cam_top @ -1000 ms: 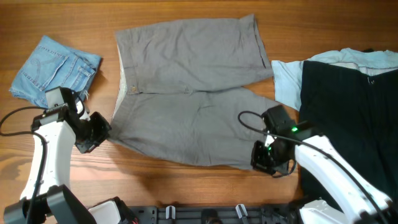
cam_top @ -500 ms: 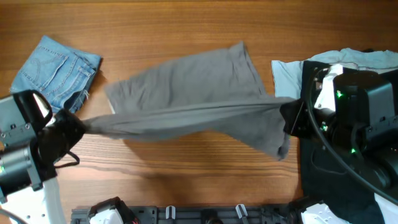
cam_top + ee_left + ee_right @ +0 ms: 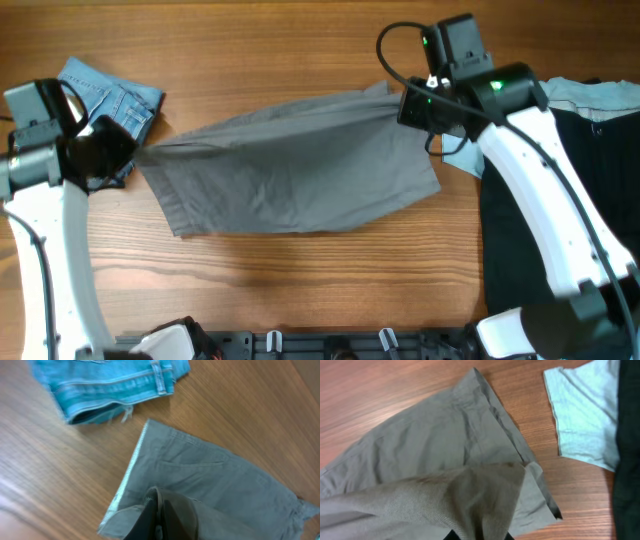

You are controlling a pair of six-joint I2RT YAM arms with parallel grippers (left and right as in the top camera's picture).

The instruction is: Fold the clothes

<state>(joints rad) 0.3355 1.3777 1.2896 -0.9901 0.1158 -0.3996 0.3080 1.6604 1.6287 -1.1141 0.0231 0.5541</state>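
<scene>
The grey-taupe shorts [image 3: 290, 170] lie folded in half lengthwise across the middle of the table, their upper layer held taut between both grippers. My left gripper [image 3: 125, 152] is shut on the waistband end at the left; its fingers pinch cloth in the left wrist view [image 3: 159, 520]. My right gripper [image 3: 405, 108] is shut on the leg hem at the upper right; grey cloth [image 3: 470, 495] drapes over its hidden fingers in the right wrist view.
Folded light-blue denim shorts [image 3: 110, 100] lie at the far left, close to my left gripper. A pale blue shirt [image 3: 458, 135] and a black garment [image 3: 560, 240] lie at the right, under my right arm.
Both grippers took hold of the near edge of the shorts, lifted it and carried it away over the far half. The shorts now lie doubled over.
</scene>
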